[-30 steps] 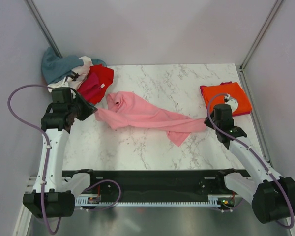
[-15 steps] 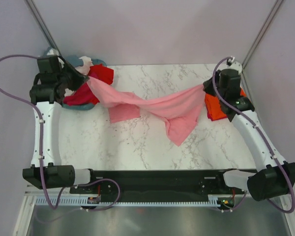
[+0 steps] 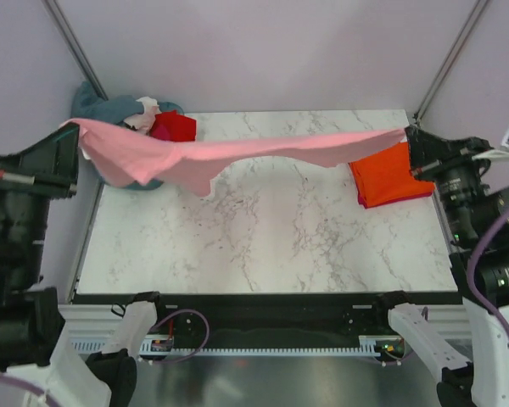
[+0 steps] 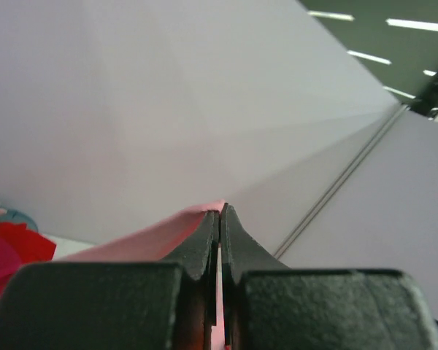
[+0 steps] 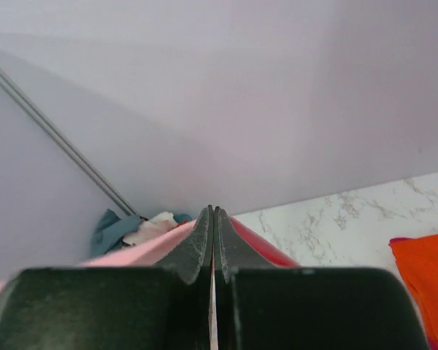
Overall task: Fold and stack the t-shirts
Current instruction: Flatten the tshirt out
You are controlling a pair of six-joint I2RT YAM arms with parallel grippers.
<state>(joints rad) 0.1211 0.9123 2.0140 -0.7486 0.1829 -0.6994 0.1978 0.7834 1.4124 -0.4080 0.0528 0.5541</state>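
A light pink t-shirt (image 3: 237,153) hangs stretched in the air across the table, held at both ends. My left gripper (image 3: 75,136) is shut on its left end, high above the table's left edge; pink cloth (image 4: 142,237) shows beside and between its jaws (image 4: 219,215). My right gripper (image 3: 407,140) is shut on the right end; pink cloth (image 5: 131,251) runs along its jaws (image 5: 213,213). A folded orange t-shirt (image 3: 392,176) lies flat at the right, on a magenta one. A heap of teal-grey, white and red t-shirts (image 3: 140,119) sits at the back left corner.
The marble table (image 3: 271,237) lies below the hanging shirt. Grey enclosure walls stand close on the left, back and right, with metal corner posts (image 3: 445,59). A black rail (image 3: 263,309) runs along the near edge.
Both arms have risen and spread apart, lifting the pink t-shirt off the table and pulling it from a sagging drape into a nearly straight band. Both grips held.
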